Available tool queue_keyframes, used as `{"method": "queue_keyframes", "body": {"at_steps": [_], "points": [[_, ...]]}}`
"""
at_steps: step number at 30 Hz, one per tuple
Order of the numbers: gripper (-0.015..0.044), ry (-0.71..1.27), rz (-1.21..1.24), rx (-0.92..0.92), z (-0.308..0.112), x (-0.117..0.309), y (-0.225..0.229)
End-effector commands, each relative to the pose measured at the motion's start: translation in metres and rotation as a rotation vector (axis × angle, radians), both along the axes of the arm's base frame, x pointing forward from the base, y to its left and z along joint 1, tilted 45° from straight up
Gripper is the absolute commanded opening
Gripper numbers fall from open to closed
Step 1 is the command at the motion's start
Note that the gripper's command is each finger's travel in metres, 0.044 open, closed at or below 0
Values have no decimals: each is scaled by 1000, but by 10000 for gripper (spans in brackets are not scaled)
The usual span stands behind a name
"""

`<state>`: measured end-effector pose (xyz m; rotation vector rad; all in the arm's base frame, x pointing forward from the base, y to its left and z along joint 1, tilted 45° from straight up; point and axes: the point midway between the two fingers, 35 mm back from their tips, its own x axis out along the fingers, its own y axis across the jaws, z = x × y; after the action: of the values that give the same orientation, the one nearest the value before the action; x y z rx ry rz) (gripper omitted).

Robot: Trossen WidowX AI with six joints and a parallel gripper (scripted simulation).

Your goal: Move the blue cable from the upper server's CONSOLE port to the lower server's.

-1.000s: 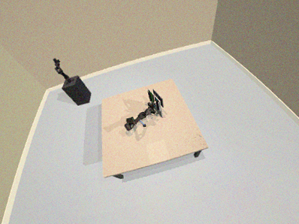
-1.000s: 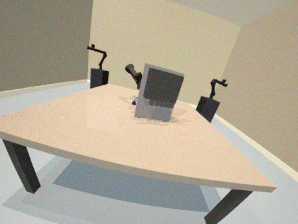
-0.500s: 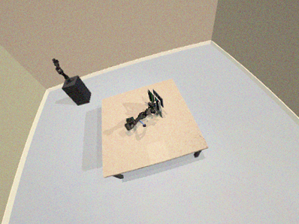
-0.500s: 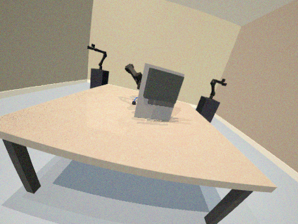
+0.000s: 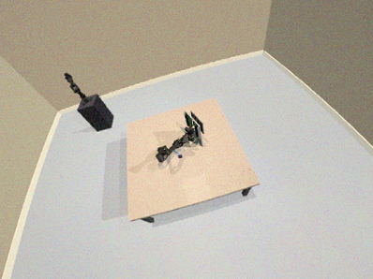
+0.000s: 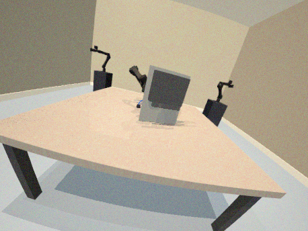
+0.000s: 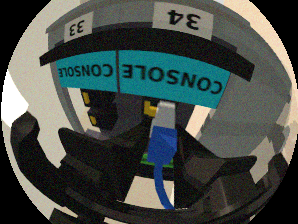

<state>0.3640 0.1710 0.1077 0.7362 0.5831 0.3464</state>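
In the wrist view my gripper (image 7: 163,136) (image 5: 191,131) is shut on the blue plug (image 7: 162,144), one finger on each side. The plug's pale grey head (image 7: 165,114) points at the port area under the large CONSOLE label (image 7: 172,78) of the unit marked 34 (image 7: 183,17). Yellow contacts (image 7: 149,108) show just beside the head; how deep the head sits cannot be told. The blue cable (image 7: 160,186) runs down from the plug. To the left is the unit marked 33 (image 7: 77,28), with its own CONSOLE label (image 7: 86,71) and dark ports (image 7: 102,107). In the exterior view the gripper is hidden behind the servers' grey panel (image 6: 145,112).
The upright servers (image 5: 198,123) stand on the wooden table (image 5: 190,184) (image 6: 101,134). A small dark block (image 5: 180,156) (image 6: 138,106) at the cable's end lies beside the arm. Two other arms on dark pedestals (image 6: 102,81) (image 6: 215,112) stand away from the table.
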Motion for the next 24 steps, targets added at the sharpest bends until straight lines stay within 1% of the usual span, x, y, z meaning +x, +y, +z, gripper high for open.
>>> {"method": "queue_keyframes", "body": {"at_steps": [1, 24], "points": [[0, -9, 10, 1, 2, 2, 2], [0, -10, 10, 2, 1, 6, 4]]}}
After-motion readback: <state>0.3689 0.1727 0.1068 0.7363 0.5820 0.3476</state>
